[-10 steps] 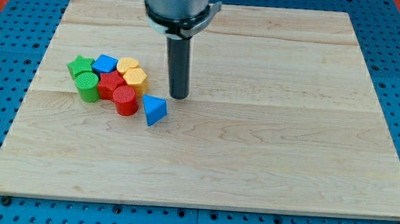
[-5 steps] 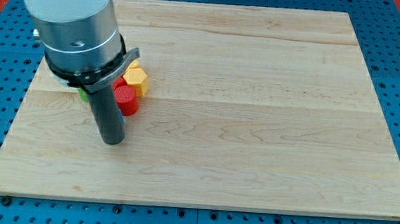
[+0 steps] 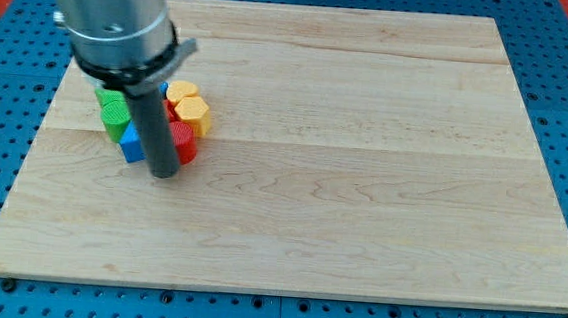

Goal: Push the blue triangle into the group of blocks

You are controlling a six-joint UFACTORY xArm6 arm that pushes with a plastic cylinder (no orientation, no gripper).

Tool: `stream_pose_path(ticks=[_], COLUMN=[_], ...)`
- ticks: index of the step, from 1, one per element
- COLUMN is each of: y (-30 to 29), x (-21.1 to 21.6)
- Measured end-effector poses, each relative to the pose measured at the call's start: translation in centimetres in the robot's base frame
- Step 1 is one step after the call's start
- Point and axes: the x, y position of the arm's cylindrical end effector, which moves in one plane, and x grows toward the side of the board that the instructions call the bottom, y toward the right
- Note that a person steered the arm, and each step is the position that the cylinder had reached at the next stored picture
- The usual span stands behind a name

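Observation:
The blue triangle (image 3: 132, 145) lies at the lower left of the cluster, touching the green block (image 3: 115, 113), with only its right edge hidden behind the rod. My tip (image 3: 164, 174) rests on the board just right of the blue triangle and below the red block (image 3: 185, 142). Two yellow blocks (image 3: 189, 105) sit at the cluster's right. The arm's body hides some of the upper part of the group, so other blocks there can be only partly seen.
The blocks lie on a wooden board (image 3: 364, 165) over a blue pegboard. The board's left edge (image 3: 40, 132) is close to the cluster.
My tip swept from right of the cluster round its lower side, then moved slightly up. The blue triangle went from lower right of the red cylinder to the cluster's lower left, against the green block.

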Motion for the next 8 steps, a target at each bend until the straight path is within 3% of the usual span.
stream_pose_path(ticks=[7, 8], y=[0.5, 0.4], x=[-1.5, -0.1])
